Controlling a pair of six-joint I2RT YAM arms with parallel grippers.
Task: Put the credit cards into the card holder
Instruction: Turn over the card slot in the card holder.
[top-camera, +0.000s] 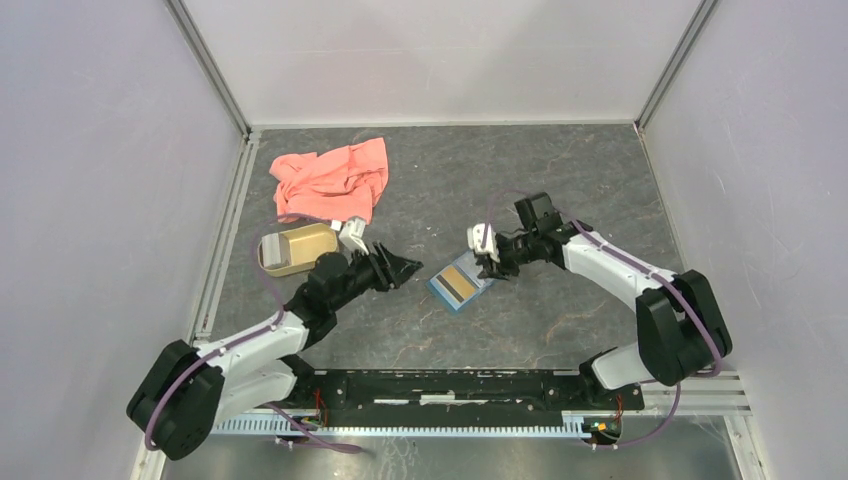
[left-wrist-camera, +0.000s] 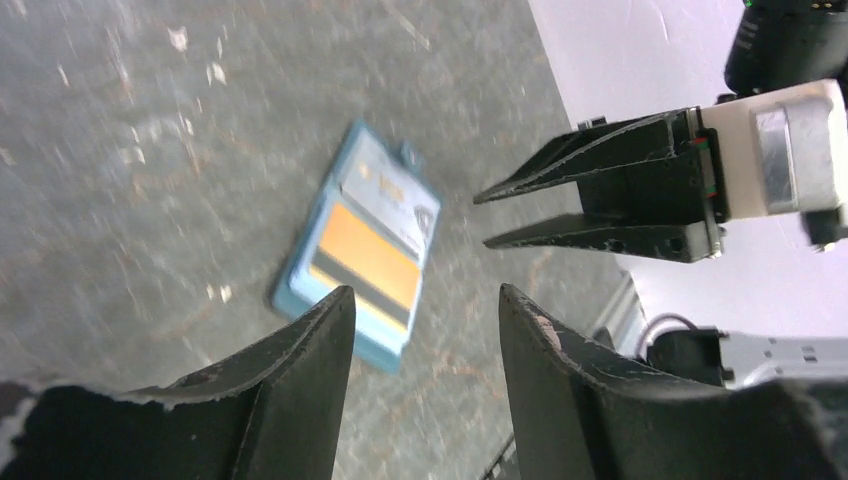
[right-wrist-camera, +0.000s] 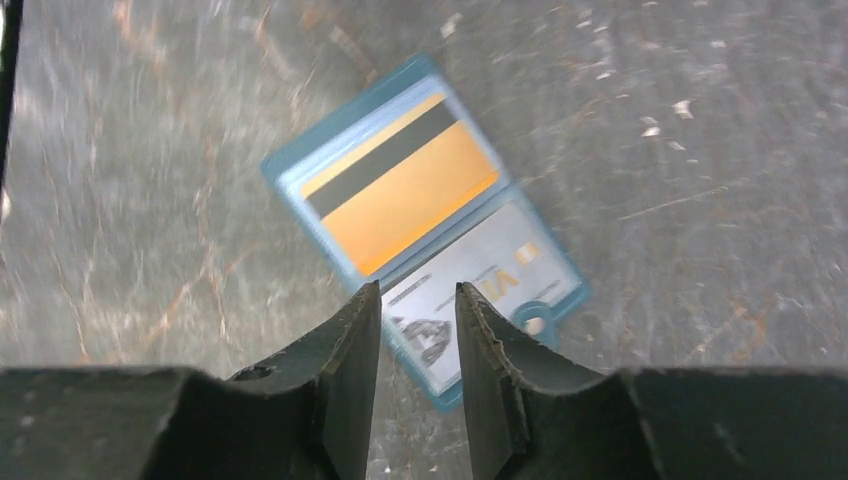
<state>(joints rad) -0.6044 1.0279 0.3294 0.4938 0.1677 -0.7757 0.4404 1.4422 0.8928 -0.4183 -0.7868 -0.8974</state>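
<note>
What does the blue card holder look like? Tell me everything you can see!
The card holder is a thin teal-blue wallet, lighter blue inside, lying open and flat on the grey table. A gold card with a dark stripe sits in one half, a pale card in the other. A little snap tab sticks out beside the pale card. The left gripper and right gripper hover near, neither holding it.

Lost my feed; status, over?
Left gripper open, right gripper open, both empty. Gold card and pale card lie in open holder. Nothing blocking.
</note>
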